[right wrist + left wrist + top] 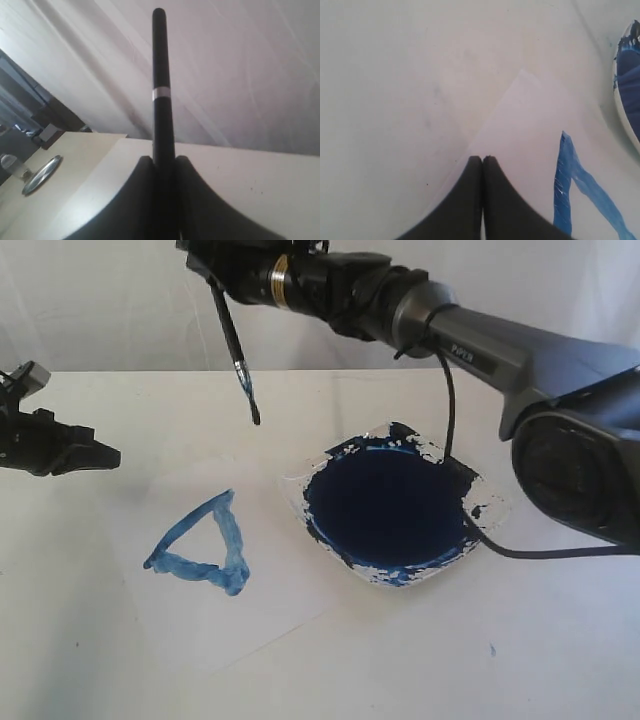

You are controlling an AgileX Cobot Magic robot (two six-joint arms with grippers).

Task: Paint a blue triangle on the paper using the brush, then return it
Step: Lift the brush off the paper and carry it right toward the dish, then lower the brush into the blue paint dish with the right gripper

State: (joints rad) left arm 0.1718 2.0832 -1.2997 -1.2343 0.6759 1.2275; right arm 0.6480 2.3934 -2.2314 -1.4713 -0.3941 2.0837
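In the exterior view the right gripper (208,265) reaches in from the right, high over the scene, and is clamped on the upper end of the brush (233,340); the brush hangs down tilted, its silvery ferrule low on the shaft and its blue-stained tip in the air, clear of the tabletop (520,660), above and behind the painted mark and left of the dish (492,502). The paper (275,585) lies flat on the tabletop just beside the dish and bears a blue triangle (200,545) with a closed outline. The dish is full of dark blue paint with smears over its rim, and a black cable (446,400) drops from the right arm past it. The left gripper (105,455) hovers at the left edge, well apart from the brush and holding nothing. In the left wrist view the left gripper (482,159) has its two black fingers pressed together with nothing between them, over a corner region of the paper (520,125); part of the blue triangle (565,185) and the rim of the dish (620,107) show to one side. In the right wrist view the right gripper (164,161) pinches the black handle of the brush (160,60), which stands out straight from between the fingers with a silvery band partway along, against a white backdrop (250,60)
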